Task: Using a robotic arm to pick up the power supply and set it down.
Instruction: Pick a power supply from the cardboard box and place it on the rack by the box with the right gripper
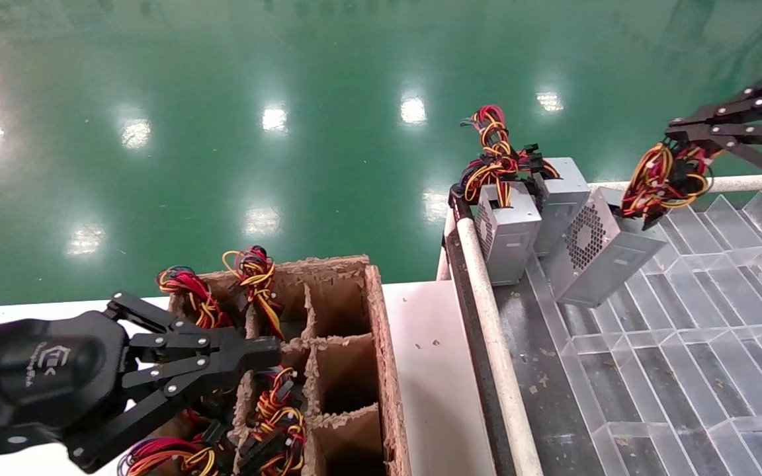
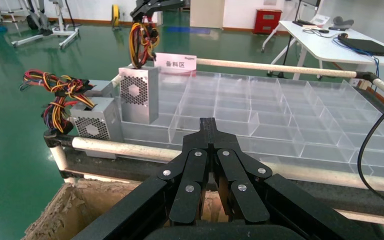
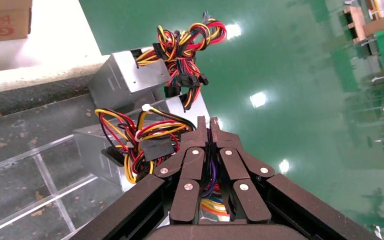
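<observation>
1. Black linkage fingers of the right gripper are pinched together on the wire bundle of the power supply, at the far right of the scene; in the right wrist view the fingertips meet with purple and orange strands between them.
2. Yellow, red, orange and black wires loop in a tangled knot just below the fingers, tied with a pale band.
3. Hanging from them, the grey sheet-metal box is tilted, its perforated round vent facing left, its lower corner above the clear plastic divider tray.
4. Ribbed transparent walls split that tray into oblong cells; a white tube rail edges its left side.
5. Two more grey supplies stand upright just left of the held one, at the tray's far-left corner, their wires bunched on top.
6. Near left, the left gripper has its fingers pressed together, holding nothing, above the brown cardboard divider box.
7. Ragged, fibrous partitions form its cells; several on the left hold coloured wire bundles.
8. Glossy green floor lies beyond.
</observation>
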`<state>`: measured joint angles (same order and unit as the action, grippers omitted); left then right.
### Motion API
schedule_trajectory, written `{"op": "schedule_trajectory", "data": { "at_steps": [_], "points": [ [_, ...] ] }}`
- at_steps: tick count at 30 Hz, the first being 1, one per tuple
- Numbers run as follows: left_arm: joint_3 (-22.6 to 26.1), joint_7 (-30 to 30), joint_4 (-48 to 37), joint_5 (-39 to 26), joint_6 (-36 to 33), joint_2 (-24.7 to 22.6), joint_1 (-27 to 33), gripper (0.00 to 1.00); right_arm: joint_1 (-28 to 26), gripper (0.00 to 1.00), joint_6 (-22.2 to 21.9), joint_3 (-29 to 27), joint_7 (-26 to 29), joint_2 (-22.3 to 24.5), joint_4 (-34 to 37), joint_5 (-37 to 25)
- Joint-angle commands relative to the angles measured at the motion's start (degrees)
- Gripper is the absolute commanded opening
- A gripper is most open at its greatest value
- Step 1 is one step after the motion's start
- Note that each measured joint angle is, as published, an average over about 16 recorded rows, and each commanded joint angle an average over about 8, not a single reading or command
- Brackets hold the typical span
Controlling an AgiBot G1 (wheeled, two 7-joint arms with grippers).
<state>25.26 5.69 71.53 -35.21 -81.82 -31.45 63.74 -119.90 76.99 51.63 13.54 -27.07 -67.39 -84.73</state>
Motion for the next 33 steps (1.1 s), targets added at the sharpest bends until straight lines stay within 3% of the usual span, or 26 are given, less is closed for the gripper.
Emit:
{"op": "schedule_trajectory", "data": {
  "at_steps": [1, 24, 33],
  "points": [
    [0.0, 0.0, 0.0, 0.0, 0.0, 0.0, 0.0, 0.0, 0.49, 0.0, -0.64, 0.14, -0.87, -0.65, 1.22, -0.01],
    [0.0, 0.0, 0.0, 0.0, 0.0, 0.0, 0.0, 0.0, 3.58, 0.0, -1.62, 0.91, -11.01, -8.04, 12.41, 2.66],
    [0.0, 0.0, 0.0, 0.0, 0.0, 0.0, 0.0, 0.0, 4.89, 0.02, -1.84, 1.72, -12.03, -9.57, 13.89, 2.23]
  ]
}}
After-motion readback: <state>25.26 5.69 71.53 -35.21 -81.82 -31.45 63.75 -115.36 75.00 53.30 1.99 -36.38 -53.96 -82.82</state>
